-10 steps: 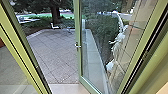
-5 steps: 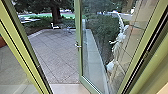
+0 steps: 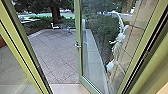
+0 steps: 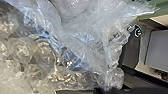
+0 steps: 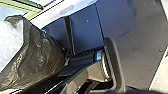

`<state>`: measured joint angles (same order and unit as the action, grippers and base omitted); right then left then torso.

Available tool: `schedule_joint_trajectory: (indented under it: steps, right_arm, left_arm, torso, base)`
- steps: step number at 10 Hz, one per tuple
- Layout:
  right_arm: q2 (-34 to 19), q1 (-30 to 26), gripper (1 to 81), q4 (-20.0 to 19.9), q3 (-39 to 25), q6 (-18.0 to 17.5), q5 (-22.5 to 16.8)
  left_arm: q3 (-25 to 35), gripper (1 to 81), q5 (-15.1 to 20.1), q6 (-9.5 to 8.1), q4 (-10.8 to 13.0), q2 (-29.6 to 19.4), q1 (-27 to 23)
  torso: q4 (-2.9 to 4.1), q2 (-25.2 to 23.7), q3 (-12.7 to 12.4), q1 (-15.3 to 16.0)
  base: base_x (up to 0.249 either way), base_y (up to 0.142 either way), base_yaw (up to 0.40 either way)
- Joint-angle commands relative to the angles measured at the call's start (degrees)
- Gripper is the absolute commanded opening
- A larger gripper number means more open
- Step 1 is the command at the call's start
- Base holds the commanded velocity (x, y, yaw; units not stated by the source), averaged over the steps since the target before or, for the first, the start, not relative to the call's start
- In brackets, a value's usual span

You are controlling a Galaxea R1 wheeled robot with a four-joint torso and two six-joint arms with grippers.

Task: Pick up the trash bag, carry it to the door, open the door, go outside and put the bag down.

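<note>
Trash bag (image 5: 37,57) close against my robot's dark body, door (image 3: 79,60) standing open ahead.
Nearest, my left wrist view has crumpled clear plastic (image 4: 87,42) bunched over rounded, see-through lumps; my right has the bag's dark, wrinkled film beside pale plastic (image 5: 11,42). I can't tell whether either gripper is clenched, released or grasping the bag. Past the green-framed glass and its handle (image 3: 78,46) I see paving (image 3: 55,57), then a hedge (image 3: 102,27) and tree (image 3: 55,15).

door (image 3: 79,62): green frame | paving (image 3: 56,58): grey, dark line grid | clear plastic (image 4: 90,37): whitish, blue glints | dark plastic (image 5: 37,56): blackish-brown
</note>
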<state>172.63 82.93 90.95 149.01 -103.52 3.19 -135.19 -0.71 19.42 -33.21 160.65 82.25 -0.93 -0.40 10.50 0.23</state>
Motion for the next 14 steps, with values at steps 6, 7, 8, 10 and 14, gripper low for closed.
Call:
schedule_joint_trajectory:
  steps: [6,7,8,10,14]
  right_arm:
    - [0.1,-1.9,81.1,0.7,-0.4,0.1,-1.4]
    - [0.1,-1.8,81.1,0.7,-0.4,0.1,-1.4]
    - [0.1,-1.8,81.1,0.7,-0.4,0.1,-1.4]
    - [0.1,-1.8,81.1,0.7,-0.4,0.1,-1.4]
    - [0.1,-1.8,81.1,0.7,-0.4,0.1,-1.4]
  left_arm:
    - [0.5,1.0,4.3,0.09,-0.1,-0.7,-2.0]
    - [0.5,1.0,4.3,0.09,-0.1,-0.7,-2.0]
    - [0.5,1.0,4.3,0.09,-0.1,-0.7,-2.0]
    - [0.5,1.0,4.3,0.09,-0.1,-0.7,-2.0]
    - [0.5,1.0,4.3,0.09,0.0,-0.6,-2.0]
  torso:
    - [0.0,0.0,0.0,-0.1]
    - [0.0,0.0,0.0,-0.1]
    - [0.0,0.0,0.0,-0.1]
    - [0.0,0.0,0.0,-0.1]
    - [0.0,0.0,0.0,-0.1]
  base:
    - [0.09,0.0,0.0]
    - [0.093,0.0,0.0]
    - [0.093,0.0,0.0]
    - [0.093,0.0,0.0]
    - [0.093,0.0,0.0]
